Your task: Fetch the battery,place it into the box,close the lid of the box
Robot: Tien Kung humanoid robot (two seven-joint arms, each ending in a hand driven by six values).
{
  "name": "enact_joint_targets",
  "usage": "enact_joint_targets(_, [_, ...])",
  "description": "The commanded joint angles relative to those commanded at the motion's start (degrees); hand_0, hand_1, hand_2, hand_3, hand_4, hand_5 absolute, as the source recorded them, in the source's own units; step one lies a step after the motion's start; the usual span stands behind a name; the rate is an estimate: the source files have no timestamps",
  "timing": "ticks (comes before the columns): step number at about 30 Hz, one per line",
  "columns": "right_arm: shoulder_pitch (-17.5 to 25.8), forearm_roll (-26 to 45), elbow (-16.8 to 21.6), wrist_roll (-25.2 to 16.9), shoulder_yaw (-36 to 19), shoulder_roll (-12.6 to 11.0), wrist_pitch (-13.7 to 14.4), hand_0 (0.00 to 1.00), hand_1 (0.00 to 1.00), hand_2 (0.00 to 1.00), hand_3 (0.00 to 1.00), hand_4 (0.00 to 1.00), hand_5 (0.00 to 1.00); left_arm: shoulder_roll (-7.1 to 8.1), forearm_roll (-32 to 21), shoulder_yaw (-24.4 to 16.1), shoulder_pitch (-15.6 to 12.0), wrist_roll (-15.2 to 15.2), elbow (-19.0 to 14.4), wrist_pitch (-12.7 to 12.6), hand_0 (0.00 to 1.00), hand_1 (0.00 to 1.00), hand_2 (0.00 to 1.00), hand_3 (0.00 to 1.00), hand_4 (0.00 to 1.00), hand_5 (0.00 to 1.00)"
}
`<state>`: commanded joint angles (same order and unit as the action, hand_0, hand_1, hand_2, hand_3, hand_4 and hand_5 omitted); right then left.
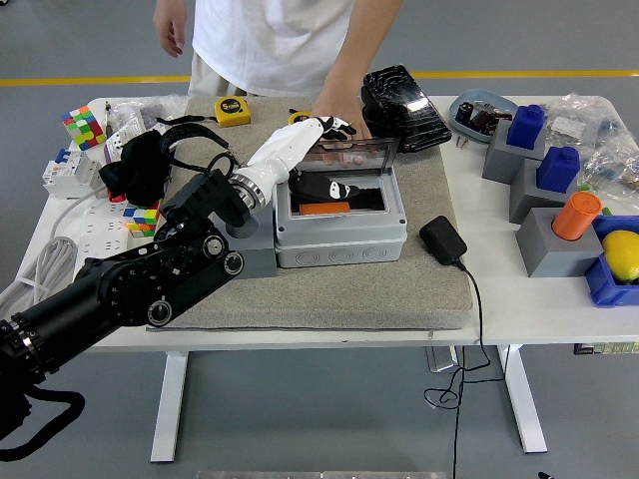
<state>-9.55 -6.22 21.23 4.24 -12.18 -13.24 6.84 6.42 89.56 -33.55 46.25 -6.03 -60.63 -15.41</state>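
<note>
Battery (323,209) sits in the box (339,235), left hand (321,160) hooking loosely curled fingers over the raised lid (354,153) to shut it.

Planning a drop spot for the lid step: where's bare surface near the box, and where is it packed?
Free: the grey pad in front of the grey box, from near the left arm across to the black adapter; also white table between adapter and grey blocks. Crowded: the table's left end around the Rubik's cubes, and behind the box, where the left hand and a person's hand meet.
</note>
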Motion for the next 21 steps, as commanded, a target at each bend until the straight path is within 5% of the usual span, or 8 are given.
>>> enact_joint_targets(9, [0.3, -0.2, 0.0, 0.0, -0.3, 0.0, 0.0, 0.627, 0.682, 0.708, 0.752, 0.998, 0.637, 3.62, 0.2, 1.2, -3.2, -3.1, -10.4, 1.2, 0.727, 0.731, 0.694, 0.703, 0.952, 0.229])
enact_joint_targets(21, [0.5, -0.1, 0.0, -0.1, -1.2, 0.0, 0.0, 0.628, 0.682, 0.707, 0.749, 0.998, 0.636, 5.46, -0.3, 3.3, -5.0, -4.3, -12.5, 1.9, 0.720, 0.730, 0.688, 0.703, 0.961, 0.266])
